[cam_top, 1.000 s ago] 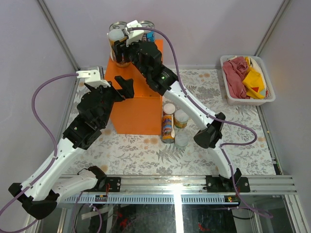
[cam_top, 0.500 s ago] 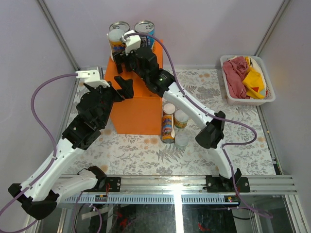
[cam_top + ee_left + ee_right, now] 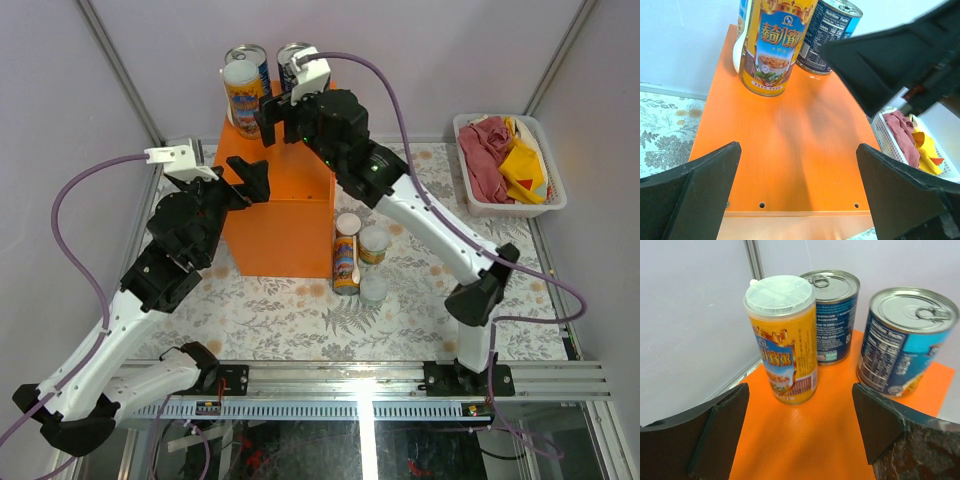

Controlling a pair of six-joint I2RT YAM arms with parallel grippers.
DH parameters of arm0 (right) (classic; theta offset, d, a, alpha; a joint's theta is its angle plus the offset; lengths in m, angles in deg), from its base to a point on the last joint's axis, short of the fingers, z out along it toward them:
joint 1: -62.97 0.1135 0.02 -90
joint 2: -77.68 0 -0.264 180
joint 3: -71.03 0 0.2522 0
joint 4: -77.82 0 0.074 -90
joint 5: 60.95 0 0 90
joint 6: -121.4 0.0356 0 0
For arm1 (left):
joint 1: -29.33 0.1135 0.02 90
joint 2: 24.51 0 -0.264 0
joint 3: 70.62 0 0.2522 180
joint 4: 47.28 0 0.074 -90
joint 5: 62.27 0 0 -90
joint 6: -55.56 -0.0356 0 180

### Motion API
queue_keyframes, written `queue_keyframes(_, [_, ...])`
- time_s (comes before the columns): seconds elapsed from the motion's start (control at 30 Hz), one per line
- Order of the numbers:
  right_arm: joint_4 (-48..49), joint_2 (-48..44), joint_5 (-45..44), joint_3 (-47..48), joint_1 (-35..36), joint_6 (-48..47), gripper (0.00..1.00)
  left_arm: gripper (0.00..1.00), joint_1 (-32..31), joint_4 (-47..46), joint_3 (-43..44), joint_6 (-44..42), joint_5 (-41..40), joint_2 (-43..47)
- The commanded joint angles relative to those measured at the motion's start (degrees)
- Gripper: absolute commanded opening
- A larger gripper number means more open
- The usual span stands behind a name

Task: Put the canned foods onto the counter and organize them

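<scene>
Right gripper [image 3: 799,427] jaws apart, empty, facing tall yellow-orange white-lidded can [image 3: 782,340] on orange rectangular box [image 3: 790,150], beside 2 blue-labelled silver-topped cans [image 3: 905,345]. Left gripper [image 3: 797,192] spread wide, empty.

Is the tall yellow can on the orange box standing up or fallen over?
Standing up: the yellow can rests on its base on the orange box, top end up.

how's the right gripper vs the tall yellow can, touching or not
Apart. Right wrist view: bare orange counter shows between the right gripper and the yellow can.
</scene>
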Motion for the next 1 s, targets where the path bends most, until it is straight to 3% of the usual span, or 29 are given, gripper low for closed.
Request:
queue_keyframes(0.0, [3.4,-9.1,-1.6,-6.6,0.2,1.7,0.90,1.00,0.3,0.0,1.8,-0.8,-0.9,1.5])
queue_keyframes(0.27, [-1.1,-28.0,-10.3,-26.5,1.5,3.8,0.88,1.00,0.3,1.3,2.0,0.2,0.5,1.3])
queue_keyframes(0.47, [-9.7,-37.9,-19.8,-38.3,1.7,12.2,0.86,1.00,0.3,0.4,1.8,1.4,1.8,0.4])
queue_keyframes(0.8, [-21.3,-39.7,-21.3,-49.6,1.5,28.0,0.88,1.00,0.3,-0.1,2.2,2.2,3.5,-1.2])
queue_keyframes(0.97, [-22.1,-36.9,-13.2,-53.7,-2.3,35.1,0.89,1.00,0.3,0.9,2.5,2.7,3.6,-1.2])
